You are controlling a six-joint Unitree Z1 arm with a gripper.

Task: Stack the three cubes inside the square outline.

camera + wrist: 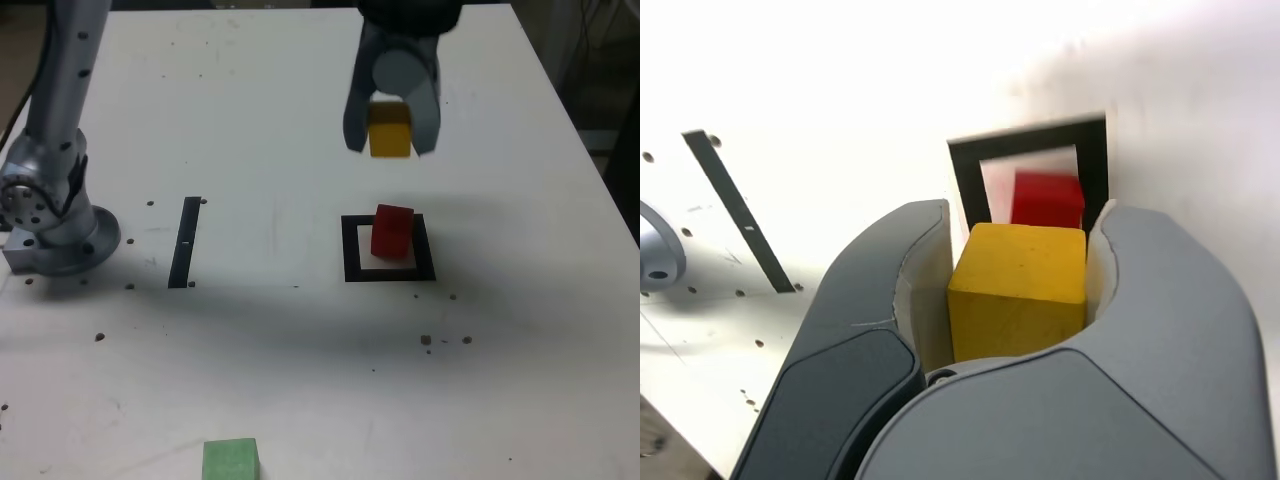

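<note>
You are stacking: with the gripper (390, 138) grasping the yellow cube (1018, 290), please lower it onto the red cube (392, 232).

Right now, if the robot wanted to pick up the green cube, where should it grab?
Probably from straight above, fingers on two opposite side faces of the green cube. It looks flat-topped and stands alone on the table, so both fingers should fit around it.

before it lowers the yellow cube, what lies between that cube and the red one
Only a bare stretch of white table, in the exterior view, between the yellow cube and the red cube.
</note>
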